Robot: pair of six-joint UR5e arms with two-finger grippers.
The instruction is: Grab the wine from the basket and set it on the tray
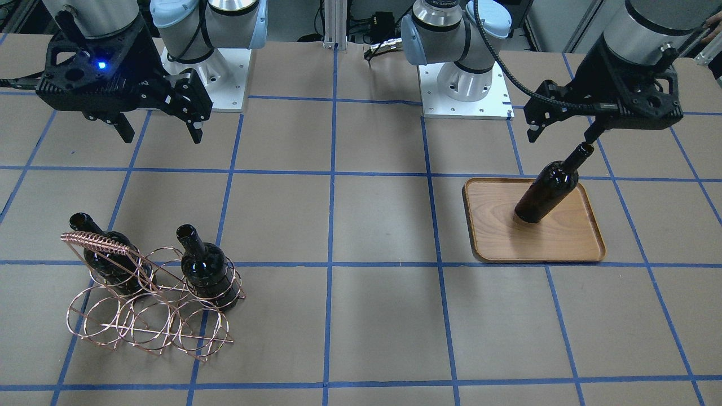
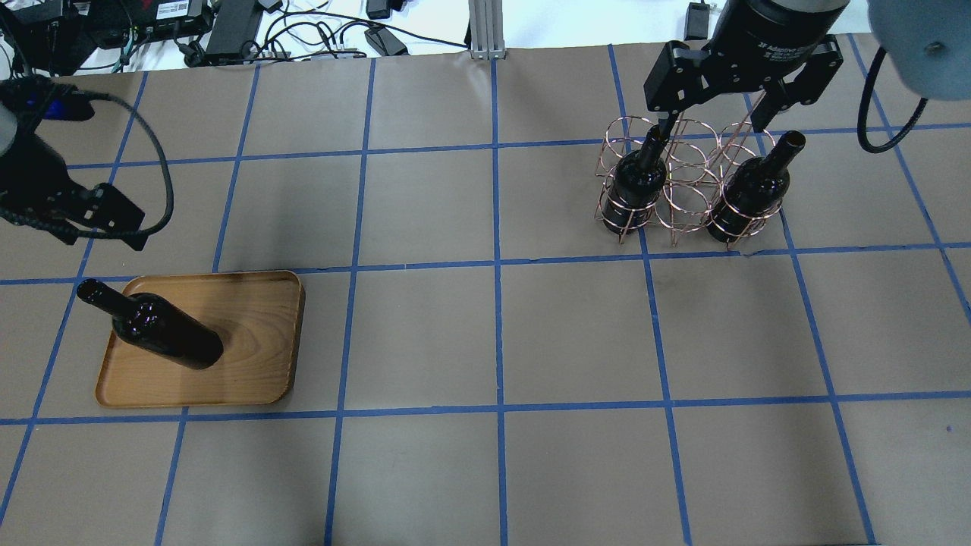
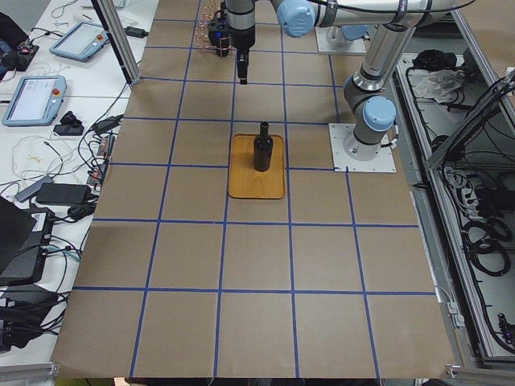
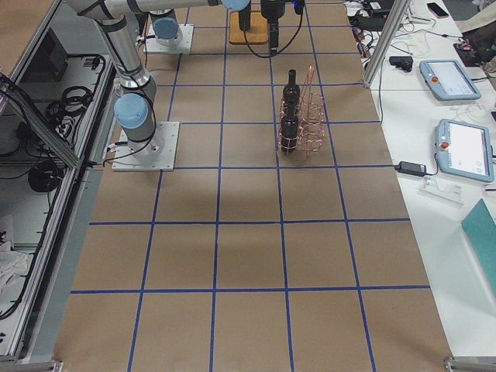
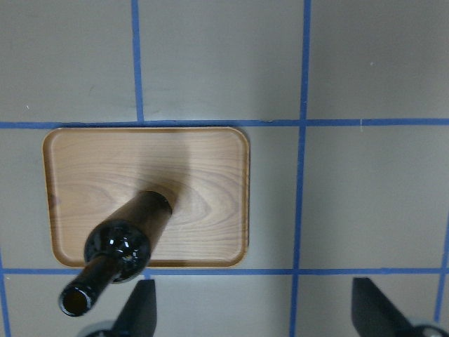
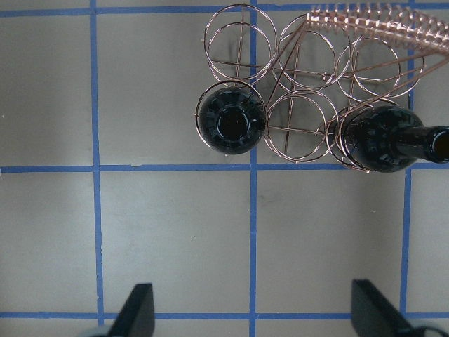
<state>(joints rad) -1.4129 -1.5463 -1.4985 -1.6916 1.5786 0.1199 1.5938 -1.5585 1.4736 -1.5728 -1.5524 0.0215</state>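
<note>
Upright wine bottle [image 1: 547, 194] on the tray [image 1: 564, 245] at left; left tool [image 1: 562, 135] wide, off its neck. Two remaining bottles [image 1: 208, 270] stand vertical in the basket [image 1: 93, 239] below the wide-spread right tool [image 1: 161, 134], the nearer arm. Flat papered desk [image 1: 383, 225]; an empty ring separates them, giving finger room.

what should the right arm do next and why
Probably move the right tool over a bottle and lower around its neck: it hangs open, high and off-centre of the basket, which holds two; another bottle already stands on the tray, clear of the open left tool.
</note>
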